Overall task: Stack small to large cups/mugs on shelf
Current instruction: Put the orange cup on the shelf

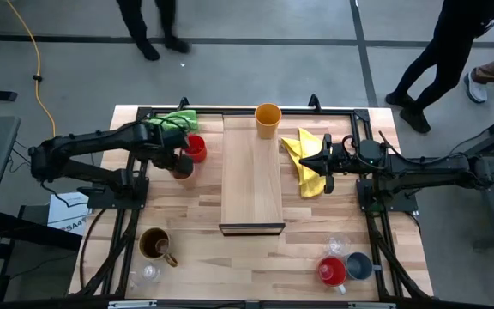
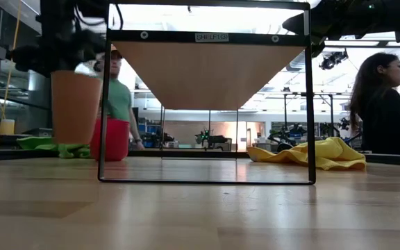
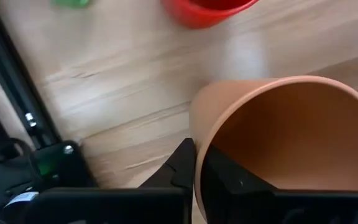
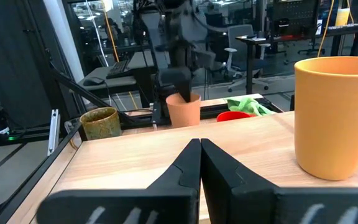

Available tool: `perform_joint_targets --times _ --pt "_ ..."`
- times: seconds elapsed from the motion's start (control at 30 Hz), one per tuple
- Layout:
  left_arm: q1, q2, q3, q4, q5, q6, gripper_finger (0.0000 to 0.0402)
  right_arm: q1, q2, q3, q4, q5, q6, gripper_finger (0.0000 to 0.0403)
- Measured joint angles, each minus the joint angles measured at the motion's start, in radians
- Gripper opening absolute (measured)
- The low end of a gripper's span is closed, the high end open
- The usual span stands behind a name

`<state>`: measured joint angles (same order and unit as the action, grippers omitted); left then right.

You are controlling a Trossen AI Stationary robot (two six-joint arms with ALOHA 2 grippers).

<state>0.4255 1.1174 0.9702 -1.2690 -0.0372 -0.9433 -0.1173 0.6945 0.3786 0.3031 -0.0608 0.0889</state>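
The peach tumbler, seen empty in the left wrist view, is gripped at its rim by the left gripper, left of the shelf. The right gripper is clenched, empty. The orange tumbler stands on the shelf's far end.

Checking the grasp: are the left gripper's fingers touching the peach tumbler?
Touching. The left wrist view shows the left gripper with its fingers pinching the peach tumbler's rim.

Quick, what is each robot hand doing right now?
Left gripper: shut on the peach tumbler, pinching its rim.
Right gripper: shut and empty, right of the shelf.
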Motion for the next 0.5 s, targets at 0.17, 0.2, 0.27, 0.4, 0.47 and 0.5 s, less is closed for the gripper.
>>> perform_joint_targets --times 0.17,0.2,0.27,0.4,0.47,0.5 --pt "0.0 -0.09 0.069 0.048 0.012 0.071 0.0002 0.0 0.0 0.0 0.0 0.0 0.0 0.0" --pt "0.0 -0.108 0.083 0.056 0.015 0.092 0.0002 0.0 0.0 0.0 0.0 0.0 0.0 0.0" --pt "0.0 -0.152 0.106 0.082 0.02 0.136 0.0002 0.0 0.0 0.0 0.0 0.0 -0.002 0.0" --pt "0.0 -0.265 0.119 0.195 0.026 0.202 0.0001 0.0 0.0 0.0 0.0 0.0 0.007 0.0" --pt "0.0 -0.328 0.105 0.308 0.029 0.236 0.0001 0.0 0.0 0.0 0.0 0.0 0.008 0.0" --pt "0.0 -0.362 0.09 0.368 0.03 0.252 0.0001 0.0 0.0 0.0 0.0 0.0 0.008 0.0"
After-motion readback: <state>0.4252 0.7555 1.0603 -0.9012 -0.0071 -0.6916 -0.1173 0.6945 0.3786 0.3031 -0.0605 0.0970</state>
